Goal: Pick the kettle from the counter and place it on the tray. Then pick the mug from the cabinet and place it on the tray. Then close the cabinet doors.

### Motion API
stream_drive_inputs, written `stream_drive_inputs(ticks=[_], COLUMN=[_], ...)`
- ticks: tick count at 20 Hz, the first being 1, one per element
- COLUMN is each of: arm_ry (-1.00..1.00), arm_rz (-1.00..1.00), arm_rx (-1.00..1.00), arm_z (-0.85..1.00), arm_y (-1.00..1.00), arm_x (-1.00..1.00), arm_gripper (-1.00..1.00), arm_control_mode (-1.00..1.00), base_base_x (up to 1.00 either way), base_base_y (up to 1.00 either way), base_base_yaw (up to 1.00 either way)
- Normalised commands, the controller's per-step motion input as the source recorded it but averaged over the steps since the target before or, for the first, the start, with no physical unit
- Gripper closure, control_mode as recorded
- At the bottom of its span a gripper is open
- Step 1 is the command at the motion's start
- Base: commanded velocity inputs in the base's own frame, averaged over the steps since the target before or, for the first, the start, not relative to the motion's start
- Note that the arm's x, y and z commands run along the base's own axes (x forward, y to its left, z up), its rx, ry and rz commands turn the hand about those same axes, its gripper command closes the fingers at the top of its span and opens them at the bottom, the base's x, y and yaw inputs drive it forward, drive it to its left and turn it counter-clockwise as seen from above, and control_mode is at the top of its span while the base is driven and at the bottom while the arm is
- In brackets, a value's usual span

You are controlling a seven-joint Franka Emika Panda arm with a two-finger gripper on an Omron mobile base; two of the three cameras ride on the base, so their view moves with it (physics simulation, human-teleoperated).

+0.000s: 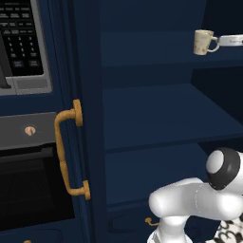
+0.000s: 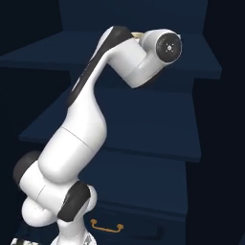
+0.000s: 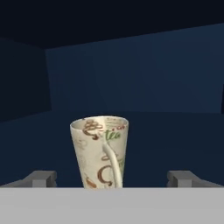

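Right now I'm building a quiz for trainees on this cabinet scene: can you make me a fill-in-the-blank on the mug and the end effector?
1. The mug stands ____ on a shelf of the cabinet.
2. In the hand view, the end effector has its fingers ____, one on each side of the mug.
3. In the hand view, the mug's handle points ____ the camera.
4. The door handle is ____-coloured.

Missing words: upright; open; towards; brass

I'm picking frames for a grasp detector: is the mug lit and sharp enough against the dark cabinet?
Hand view: the mug is bright and soft-edged but readable against the cabinet, between the open gripper fingers. Left base view: the mug is small, slightly blurred, still high-contrast. Right base view: the arm covers nearly all of it.
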Motion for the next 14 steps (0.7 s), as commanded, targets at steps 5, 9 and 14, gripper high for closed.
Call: stream_drive_inputs(ticks=[5,9,14], arm_ry=[0.00,0.00,0.00], arm_rz=[0.10,0.11,0.13], arm_rx=[0.00,0.01,0.01], arm_z=[-0.03,-0.01,-0.09], arm_y=[0.00,-0.02,-0.04], arm_x=[0.25,0.22,0.07], arm_gripper=[-1.00,-1.00,-1.00], arm_control_mode=[-1.00,-1.00,-1.00], base_base_x=[0.00,0.00,0.00], base_base_y=[0.00,0.00,0.00], base_base_yaw=[0.00,0.00,0.00])
